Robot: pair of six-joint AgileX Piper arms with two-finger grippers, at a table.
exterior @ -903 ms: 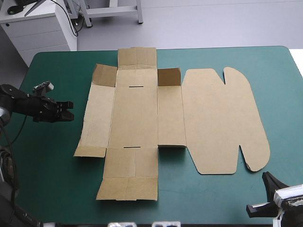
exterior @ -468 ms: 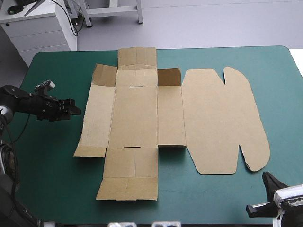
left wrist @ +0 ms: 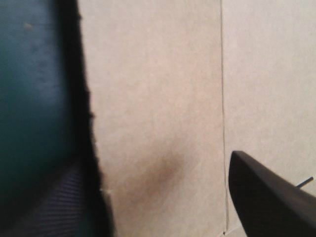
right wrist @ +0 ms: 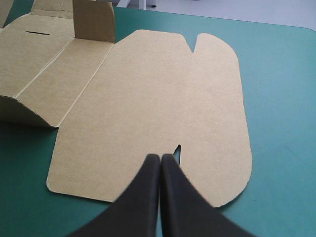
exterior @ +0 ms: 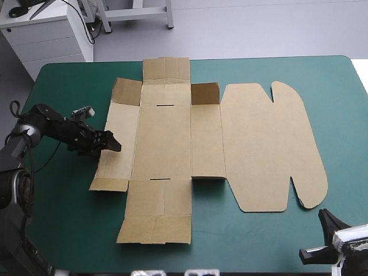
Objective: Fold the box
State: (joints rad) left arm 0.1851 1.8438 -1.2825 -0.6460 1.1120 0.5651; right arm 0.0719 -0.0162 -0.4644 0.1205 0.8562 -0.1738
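Lying flat across the middle of the teal-green surface point(exterior: 63, 230), the box point(exterior: 164, 141) is a cut sheet of matte brown board. It is creased into rectangular panels, with two thin slots point(exterior: 165, 106) in the central one. Toward 3 o'clock it ends in a broad lid panel point(exterior: 270, 146) with rounded corners and a narrow notch cut at each end. Along its 12 o'clock edge two small flaps point(exterior: 205, 93) stand tilted up, showing darker, shaded faces; the flaps at the side panels' 6 o'clock ends are tilted too. The left gripper point(exterior: 110, 144) sits at the box's 9 o'clock edge with its black fingers point(left wrist: 266, 197) spread. One is over the bare cover and the other over the board, with the sheet's slightly ragged cut edge running between them. Whether either touches the board cannot be told. The right gripper point(right wrist: 160, 160) sits near the surface's 5 o'clock corner, close to the lid panel's rounded end. Its smooth curved fingers are pressed together into one pointed arch.
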